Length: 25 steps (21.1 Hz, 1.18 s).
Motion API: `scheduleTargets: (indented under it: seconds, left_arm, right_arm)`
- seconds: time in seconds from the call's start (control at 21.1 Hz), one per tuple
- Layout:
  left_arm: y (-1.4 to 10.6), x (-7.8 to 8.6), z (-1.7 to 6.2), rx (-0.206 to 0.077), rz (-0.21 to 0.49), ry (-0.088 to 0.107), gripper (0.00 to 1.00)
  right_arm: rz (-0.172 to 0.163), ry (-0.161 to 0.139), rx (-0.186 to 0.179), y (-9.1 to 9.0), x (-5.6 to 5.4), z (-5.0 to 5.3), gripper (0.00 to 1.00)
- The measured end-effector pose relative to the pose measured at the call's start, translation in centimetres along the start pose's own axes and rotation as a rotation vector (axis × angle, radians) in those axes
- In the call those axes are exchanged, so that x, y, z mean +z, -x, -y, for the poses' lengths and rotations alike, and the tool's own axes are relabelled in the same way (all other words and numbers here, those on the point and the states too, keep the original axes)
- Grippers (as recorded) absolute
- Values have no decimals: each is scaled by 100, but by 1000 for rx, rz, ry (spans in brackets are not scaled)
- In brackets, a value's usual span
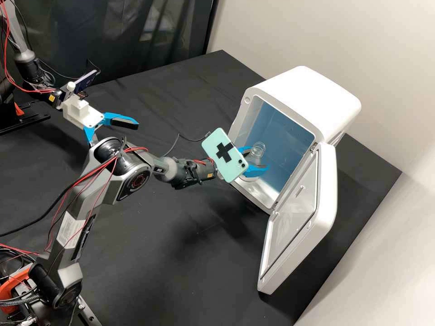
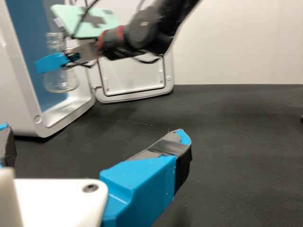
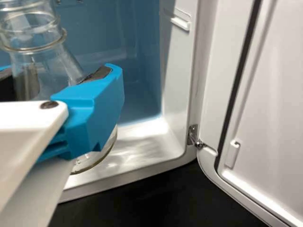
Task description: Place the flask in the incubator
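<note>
Black bench [image 1: 190, 244]; white wall [image 1: 317, 36] at 1 o'clock.
Right tool [image 1: 253, 159] grips flask [image 1: 257, 151] inside open incubator [image 1: 312, 97]; left tool [image 1: 111, 130] wide at 10 o'clock.

Bright, even light falls from overhead. The black counter [image 1: 190, 253] soaks it up and shows only faint, soft shadows under the near arm and beside the incubator [image 1: 312, 97]. White glare streaks the incubator's floor, and highlights ring the glass flask [image 3: 33, 42]. The far-left curtain [image 1: 113, 31] is dim.
</note>
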Motion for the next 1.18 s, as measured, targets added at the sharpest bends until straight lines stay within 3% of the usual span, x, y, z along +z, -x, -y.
scheduleTargets:
  seconds: [0.24, 0.43, 0.71, 0.95, 1.0, 1.18]
  left_arm:
    - [-20, 39, 0, -1, 20, -3, 100]
    - [-47, 25, 20, -7, 10, 1, 100]
    - [-52, 36, 22, -7, 8, 5, 100]
    - [-53, 39, 23, -7, 9, 5, 100]
    - [-53, 39, 23, -7, 9, 5, 100]
    - [-53, 39, 23, -7, 9, 5, 100]
  right_arm:
    - [45, 56, 13, -255, -104, 131, 0]
    - [80, 71, 4, -383, -96, 185, 0]
    - [114, 79, 15, -472, 16, 161, 0]
    - [127, 82, 54, -634, -23, 98, 0]
    - [130, 101, 59, -683, -24, 98, 0]
    - [160, 119, 50, -853, -22, 106, 0]
